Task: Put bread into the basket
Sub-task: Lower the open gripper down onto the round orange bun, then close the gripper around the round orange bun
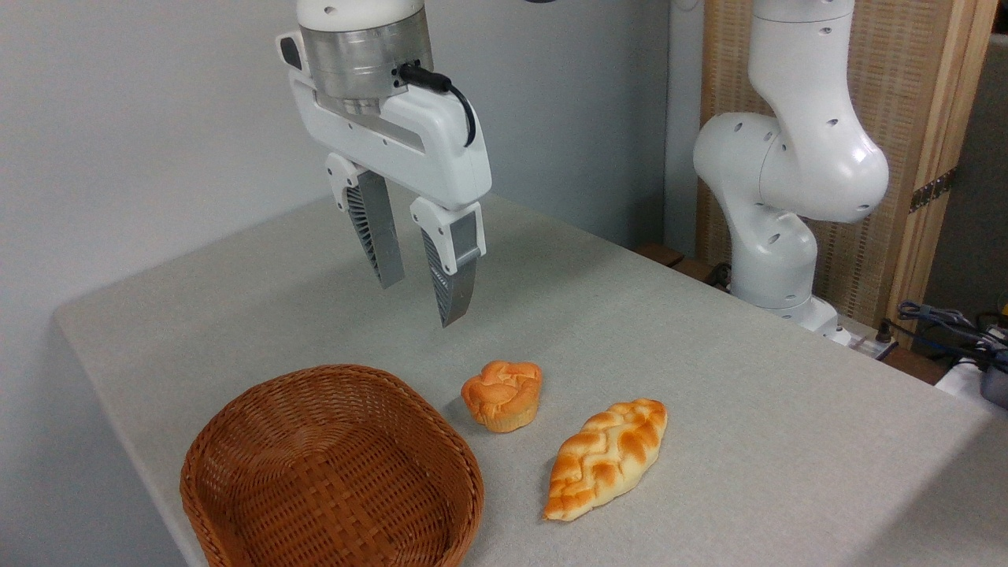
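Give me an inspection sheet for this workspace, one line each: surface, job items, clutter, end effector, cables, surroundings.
Surface: grey table, no spills seen.
Job's things: round bun on the table, right of the wicker basket, apart from it; basket holds nothing.
Clutter: braided loaf lying right of the bun.
Grippers: end effector open, holding nothing, hanging above the table behind the bun.
Cables: black cable on the wrist; loose cables at far right.
Surroundings: grey wall, slatted wooden panel, arm base.
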